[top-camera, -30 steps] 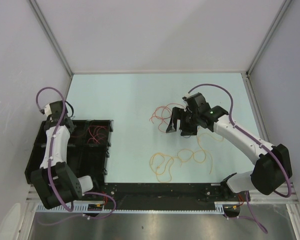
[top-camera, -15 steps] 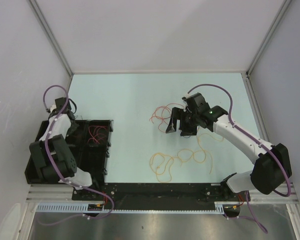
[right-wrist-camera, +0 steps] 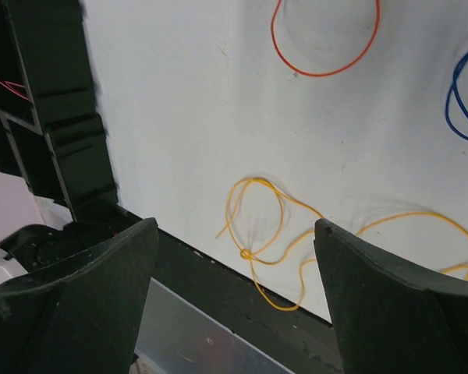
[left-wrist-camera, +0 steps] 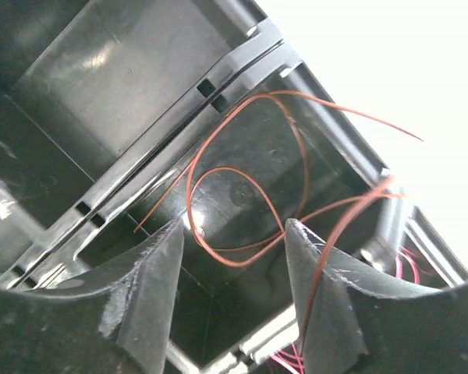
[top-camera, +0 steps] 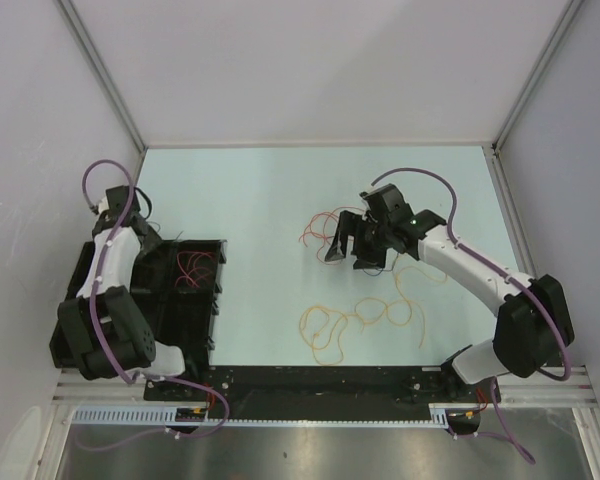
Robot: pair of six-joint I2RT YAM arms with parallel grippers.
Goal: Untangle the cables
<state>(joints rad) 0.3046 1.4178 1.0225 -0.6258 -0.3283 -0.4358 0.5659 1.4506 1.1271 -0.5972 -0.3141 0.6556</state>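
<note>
1. Left pincer (left-wrist-camera: 234, 227) is standing open over the tray (left-wrist-camera: 101, 78); the red cable (left-wrist-camera: 249, 178) inside is running beside a finger, possibly snagging.
2. Right pincer (right-wrist-camera: 235, 224) is hovering open above the yellow cable (right-wrist-camera: 246, 253) on the counter (right-wrist-camera: 203, 93); pulling risks tightening its knot.

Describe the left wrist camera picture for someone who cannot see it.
A thin orange-red cable lies in loose loops inside a compartment of a black tray, one end poking over the rim towards the pale table. The left tool stands open at the bottom, holding nothing; pink wires show at bottom right.
</note>
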